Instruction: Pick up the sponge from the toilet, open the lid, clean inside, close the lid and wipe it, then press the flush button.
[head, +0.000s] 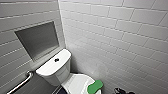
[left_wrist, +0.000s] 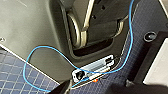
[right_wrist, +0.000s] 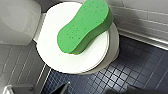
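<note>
Soft, light green sponge (right_wrist: 83, 27) lay on the closed toilet (right_wrist: 62, 60); its narrow waist suited pinching. The right hand (head: 121, 91) was fully open.

Tiled bathroom corner, evenly lit.
White brick-pattern wall tiles (head: 120, 30) meet in a corner. A square framed grey panel sits above a metal grab bar (head: 21, 83). The floor (right_wrist: 140, 72) is small dark-blue tiles.

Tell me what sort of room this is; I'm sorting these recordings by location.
Most likely a bathroom: a white toilet with a green sponge lying on its closed lid, white tiled walls, and a metal grab bar beside it.
</note>
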